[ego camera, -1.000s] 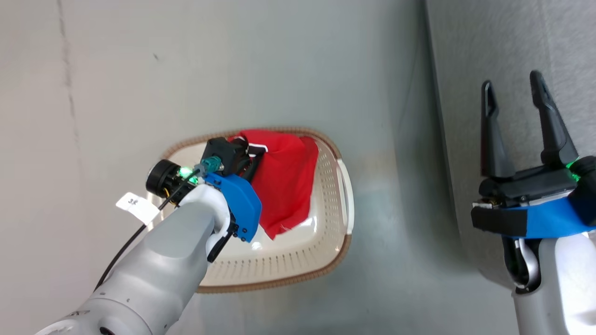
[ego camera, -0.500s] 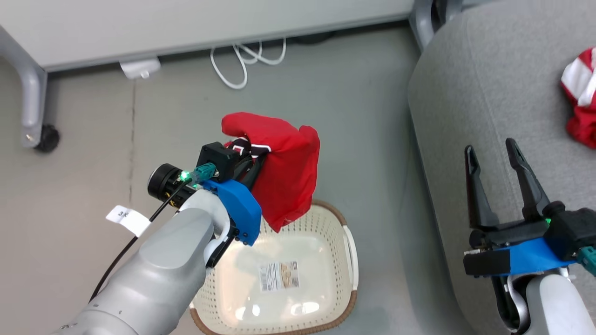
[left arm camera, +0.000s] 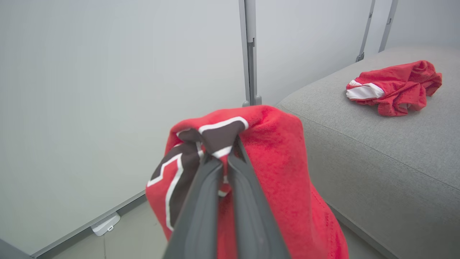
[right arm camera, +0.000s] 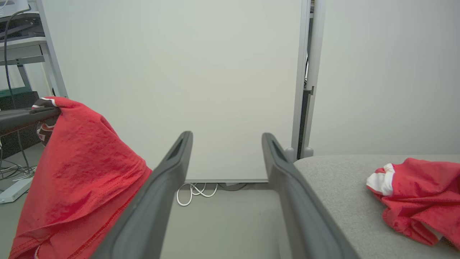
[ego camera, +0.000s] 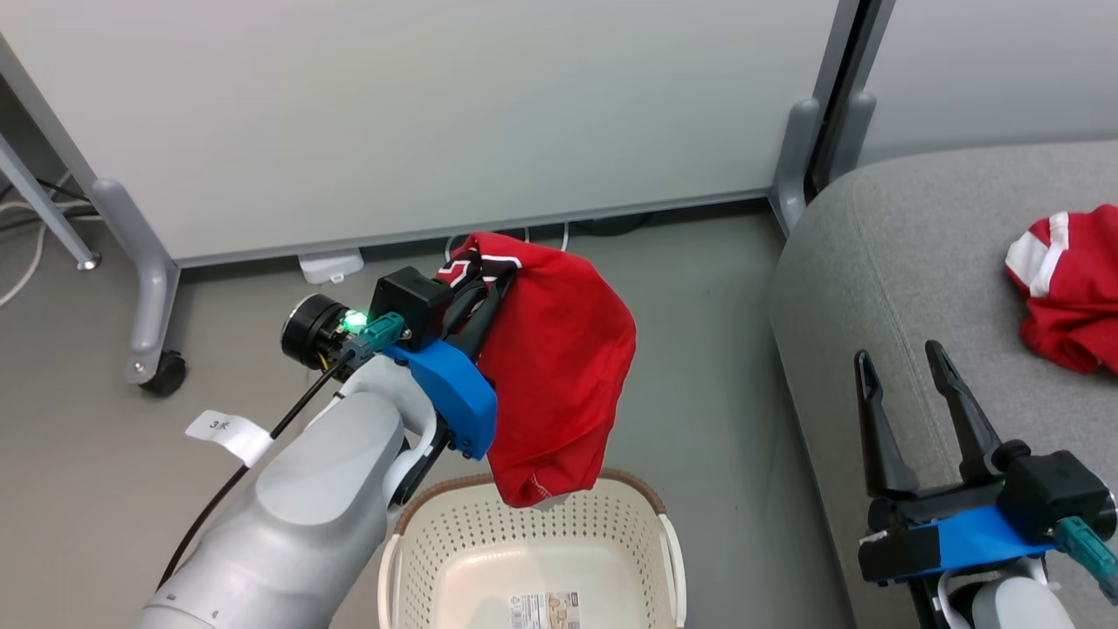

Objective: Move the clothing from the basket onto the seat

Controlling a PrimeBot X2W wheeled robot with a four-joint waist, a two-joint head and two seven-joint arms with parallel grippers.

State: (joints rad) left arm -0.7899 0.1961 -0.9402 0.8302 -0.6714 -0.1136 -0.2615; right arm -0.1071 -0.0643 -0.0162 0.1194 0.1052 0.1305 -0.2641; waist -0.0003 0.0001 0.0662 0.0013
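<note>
In the head view, the left gripper (ego camera: 482,278) has its jaws clamped on the lettered, white-trimmed edge of the held garment (ego camera: 559,376). The cloth hangs in one long red fold, and its lowest hem is just above the far rim of the basket (ego camera: 454,533). Pinching a bunched edge rather than the middle lets the fabric trail below the arm and clear the basket's walls. The basket stands on the floor (ego camera: 716,367) with a printed label (ego camera: 546,607) showing on its bottom, so this is probably the last piece to carry. The seat (ego camera: 873,262) lies to the robot's right, and the second garment (ego camera: 1066,288) sits crumpled on it, well back from the rounded edge. The right gripper (ego camera: 897,354) hovers over the seat's front edge with its jaws wide apart and nothing between them, apparently parked out of the swing path. In the left wrist view, the two fingers are pressed together on the black-and-white lettering, with red cloth draped down both sides. They point toward the white partition (left arm camera: 107,90), and the seat is off to one side, so the carry likely calls for a turn toward the sofa. In the right wrist view, the jaws stand apart on bare air. The held garment hangs at that view's left, and the seat with its garment lies at the lower right.
</note>
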